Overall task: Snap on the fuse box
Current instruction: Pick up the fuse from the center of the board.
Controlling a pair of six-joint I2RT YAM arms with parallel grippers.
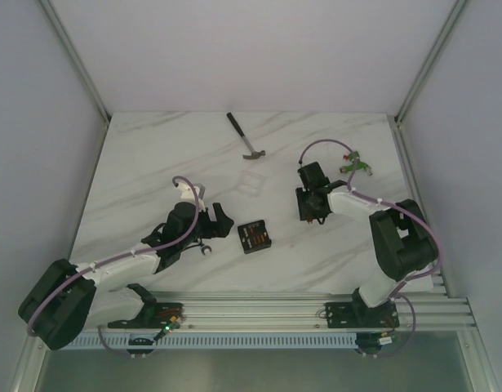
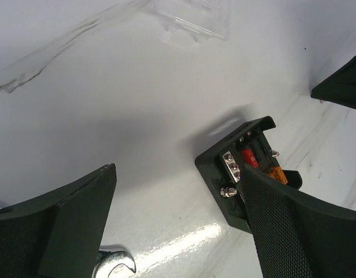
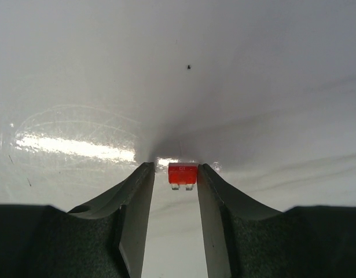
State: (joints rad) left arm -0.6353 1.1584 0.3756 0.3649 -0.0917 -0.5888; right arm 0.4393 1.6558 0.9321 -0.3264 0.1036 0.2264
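The fuse box (image 1: 255,237) is a small square black box with red and orange fuses in its top, lying on the marble table between the arms. My left gripper (image 1: 215,224) stands wide open just left of it with nothing between its fingers. In the left wrist view the fuse box (image 2: 235,168) lies partly behind the right finger (image 2: 282,226). My right gripper (image 1: 313,214) points down at the table, to the right of the box. A tiny loose red fuse (image 3: 182,173) lies between its tips (image 3: 175,169), touching the right finger, with a gap to the left finger.
A clear plastic cover (image 1: 251,183) lies beyond the fuse box, also in the left wrist view (image 2: 192,20). A hammer (image 1: 246,139) lies at the back. A green-and-red connector (image 1: 354,162) sits at the back right. A wrench (image 2: 114,262) lies under my left gripper.
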